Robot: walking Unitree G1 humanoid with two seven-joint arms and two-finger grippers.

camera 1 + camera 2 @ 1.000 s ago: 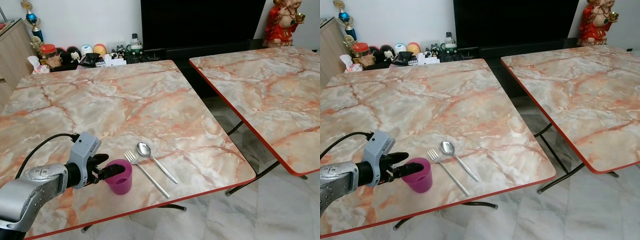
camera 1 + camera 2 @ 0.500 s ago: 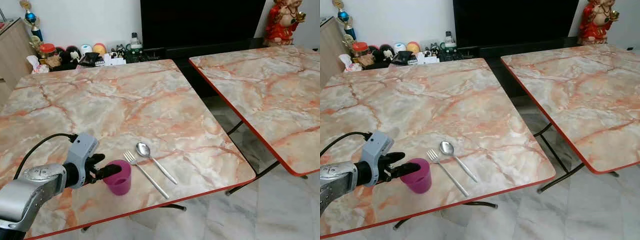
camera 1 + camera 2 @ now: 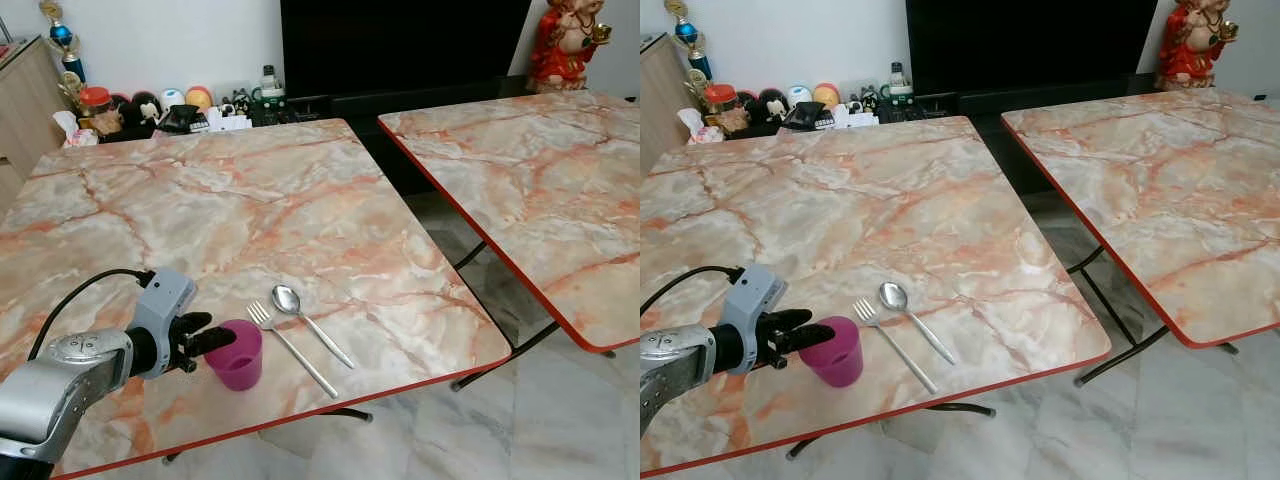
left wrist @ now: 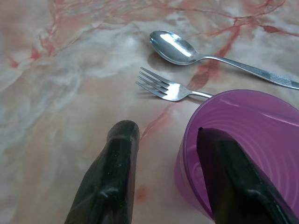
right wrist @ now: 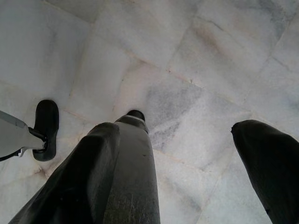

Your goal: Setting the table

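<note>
Cup placement looks like the step in hand: the left end effector (image 3: 213,341), lower left of frame, straddles the translucent purple plastic cup's (image 3: 236,355) rim, fingers parted, not squeezing. The cup stands on the marble-patterned counter (image 3: 220,200), just beside the steel fork (image 3: 291,347) and spoon (image 3: 311,323). Next, I'd guess, lift straight clear without tipping it.

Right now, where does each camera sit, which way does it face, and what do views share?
Left eye: head, looking down at the marble table; left arm shows.
Right eye: same scene, same arm.
Left wrist: along the open left gripper, one finger inside the purple cup; shares cup, fork, spoon with the eyes.
Right wrist: open right gripper facing floor tiles.
</note>
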